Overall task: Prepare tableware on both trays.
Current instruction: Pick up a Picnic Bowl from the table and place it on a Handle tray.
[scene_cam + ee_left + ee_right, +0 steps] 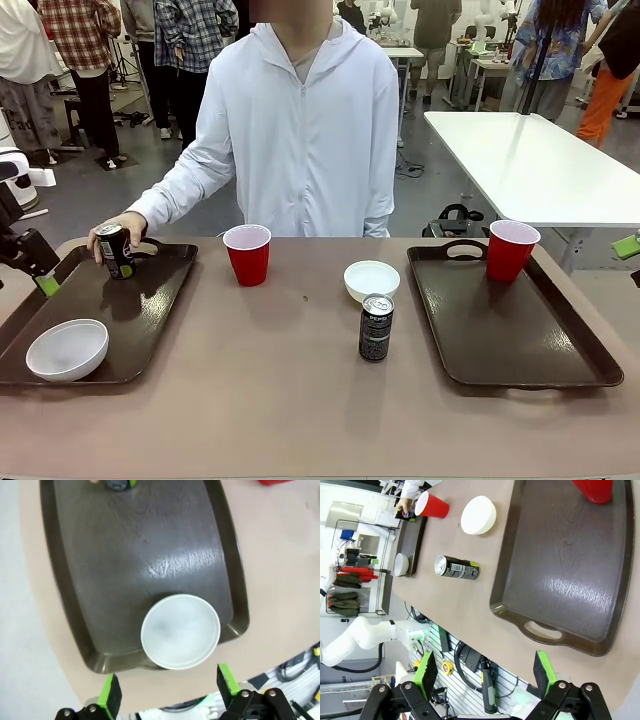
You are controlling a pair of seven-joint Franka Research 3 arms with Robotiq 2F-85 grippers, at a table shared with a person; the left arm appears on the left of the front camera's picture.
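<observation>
Tools: left tool (pixel 169 682) and right tool (pixel 485 667) both stand wide, nothing between the pads.
Tray bowl: white tray bowl (pixel 67 349) sits in the near corner of the left tray (pixel 150 310), directly below the left tool.
Loose can (pixel 376 327): upright on the counter (pixel 250 420), long axis vertical, between the trays, closer to the right tray (pixel 520 340).
Loose bowl (pixel 371 280): mouth up, just beyond the loose can.
Loose cup (pixel 247 254): upright on the counter, near the left tray's far corner.
Far end: tray cup (pixel 512 250) stands on the right tray; a person's hand (pixel 118 226) holds the second can (pixel 115 250) on the left tray.
Assessment: right tray lacks can and bowl; both lie nearer the right arm.
</observation>
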